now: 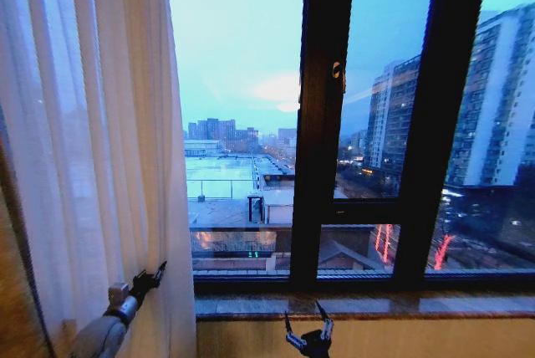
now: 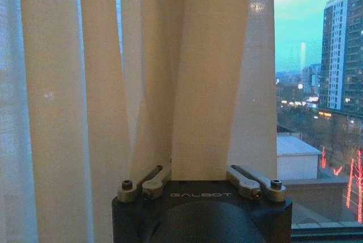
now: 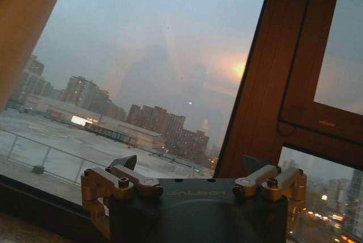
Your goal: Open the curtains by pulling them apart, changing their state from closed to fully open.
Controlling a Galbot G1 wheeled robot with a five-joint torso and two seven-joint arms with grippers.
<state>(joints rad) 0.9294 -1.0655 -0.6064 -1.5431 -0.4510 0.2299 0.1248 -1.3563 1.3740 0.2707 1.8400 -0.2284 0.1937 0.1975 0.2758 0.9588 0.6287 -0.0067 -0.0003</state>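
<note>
One sheer white curtain hangs bunched at the left of the head view, its many vertical folds running from the top edge down past the sill level. To its right the glass is uncovered, showing a dusk skyline and a flat rooftop far beyond.

Left gripper sits low at the left, raised against the curtain's right-hand folds, arm coming up from the bottom edge. From the left wrist view the curtain falls straight down in front of the gripper body, and a broad fold drops between the two finger bases. The fingertips are hidden by fabric, so I cannot tell whether the jaws pinch it or stand apart.

Right gripper hangs low at centre, near the stone window sill and just below it, well apart from the curtain. Its two fingers point up, jaws spread, nothing between them. In the right wrist view its finger bases also stand wide apart.

Dark window frame stands upright right of centre, a second post farther right. Tall apartment blocks fill the far right.
</note>
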